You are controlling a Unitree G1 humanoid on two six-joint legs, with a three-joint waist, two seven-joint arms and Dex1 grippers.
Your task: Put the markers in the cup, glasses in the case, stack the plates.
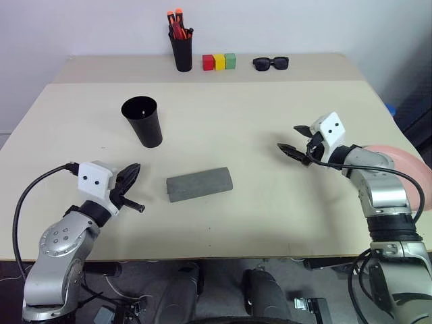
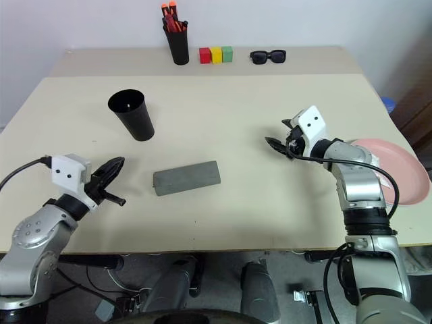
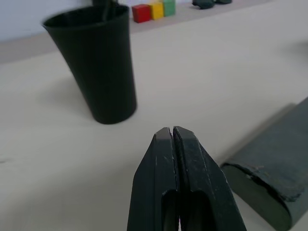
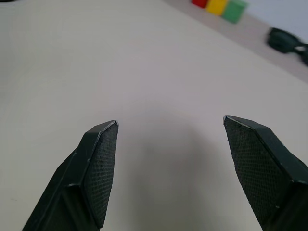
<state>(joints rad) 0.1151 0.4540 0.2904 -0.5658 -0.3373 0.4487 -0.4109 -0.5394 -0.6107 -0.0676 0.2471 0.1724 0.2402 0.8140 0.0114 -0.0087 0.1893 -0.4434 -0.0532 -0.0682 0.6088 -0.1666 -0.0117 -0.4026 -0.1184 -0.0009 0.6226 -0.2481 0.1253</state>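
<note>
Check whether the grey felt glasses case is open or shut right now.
Shut. The grey felt oblong glasses case lies flat on the beige table as one closed block; no lid is raised.

Black pen holder (image 1: 182,52) with orange-capped markers (image 1: 177,23), red, yellow, green blocks (image 1: 219,62), black sunglasses (image 1: 271,63), beige table (image 1: 270,216)

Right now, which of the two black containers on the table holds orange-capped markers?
The narrow pen holder at the table's far edge, beside the coloured blocks. The wider tapered cup stands nearer, without them.
</note>
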